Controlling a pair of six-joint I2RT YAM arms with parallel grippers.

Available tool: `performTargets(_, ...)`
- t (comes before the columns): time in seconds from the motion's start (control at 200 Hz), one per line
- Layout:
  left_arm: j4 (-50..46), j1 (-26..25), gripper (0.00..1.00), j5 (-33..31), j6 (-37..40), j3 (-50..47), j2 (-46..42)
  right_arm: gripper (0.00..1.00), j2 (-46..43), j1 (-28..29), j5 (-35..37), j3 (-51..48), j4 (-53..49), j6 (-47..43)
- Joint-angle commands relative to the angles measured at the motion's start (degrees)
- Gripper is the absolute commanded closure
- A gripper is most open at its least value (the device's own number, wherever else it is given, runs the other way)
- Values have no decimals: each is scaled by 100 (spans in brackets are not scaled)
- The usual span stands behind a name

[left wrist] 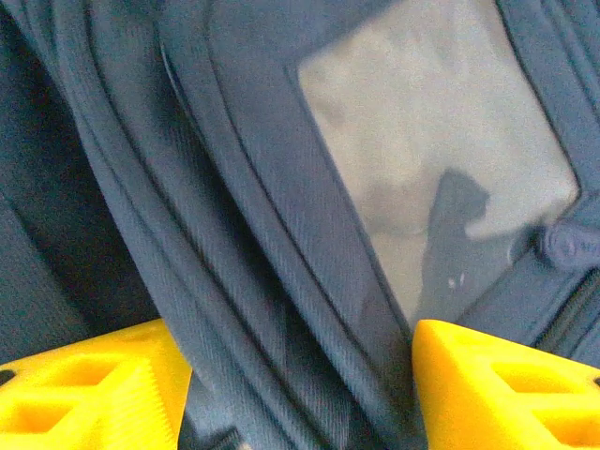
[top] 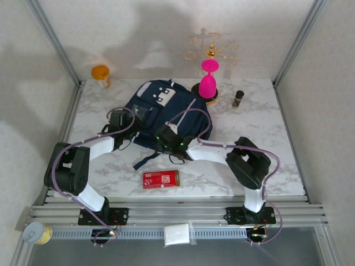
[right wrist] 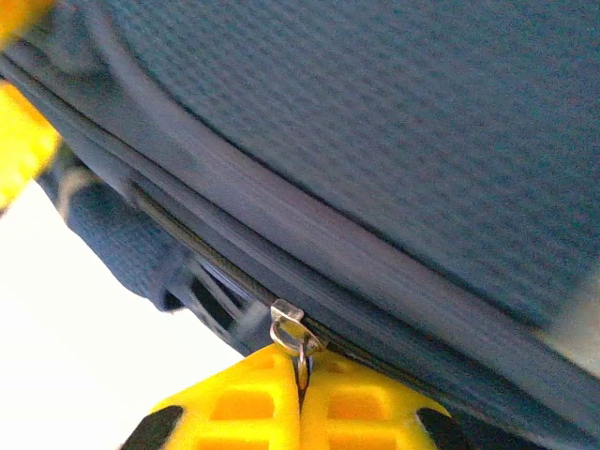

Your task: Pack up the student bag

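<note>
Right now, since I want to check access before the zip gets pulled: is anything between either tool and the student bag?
Nothing visible does. The right tool is shut on the zipper pull of the student bag, and the left tool stands open astride a fold of the bag's fabric beside its grey patch.

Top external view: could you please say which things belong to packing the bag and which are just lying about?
Job: student bag, its zipper pull, right gripper pinching it, probably the red packet.
Lying about: pink goblet, gold stand, orange container, small dark bottle.
</note>
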Motion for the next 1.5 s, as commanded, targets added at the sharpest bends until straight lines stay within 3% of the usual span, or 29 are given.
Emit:
performTargets(0.0,-515,128,37,-178,419,334,97,100,-515,-23,158,-452,-710,222)
performTargets(0.095,-675,52,38,-60,220,129,-456,100,-667,2,74,-540,-604,99)
performTargets(0.215,-163,-580,38,-248,-493,-717,-1699,100,-613,124,-89,-410,-327,-220)
performTargets(0.295,-200,-917,42,-246,-1228,-1034,-2107,100,-582,128,-186,-373,-263,-270)
performTargets(0.441,575,-1571,46,-305,-2516,-1732,-2516,100,-562,134,-127,-349,-276,-341)
performTargets(0.706,2002,-2032,54,-231,-3373,-1822,-1483,100,-716,137,-93,-585,-3,-420)
performTargets(0.921,2219,-2443,65,-680,-3503,-1336,-548,100,-715,144,-88,-640,59,-631)
performTargets(0.981,2154,-2448,70,-869,-3487,-1241,-386,100,-699,144,-40,-596,-56,-673)
performTargets(1.076,1759,-2395,92,-1345,-3467,-1211,-369,100,-779,149,179,-550,-349,-706)
performTargets(1.136,1705,-2238,100,-1300,-3255,-1189,-407,100,-886,157,326,-582,-554,-743)
performTargets(1.347,913,-1419,100,-1325,-2593,-1377,-1120,100,-1502,80,722,-884,-1324,-834)
performTargets(1.492,-67,-535,100,-854,-1620,-977,-1402,100,-2034,-153,645,-1191,-1464,-866)
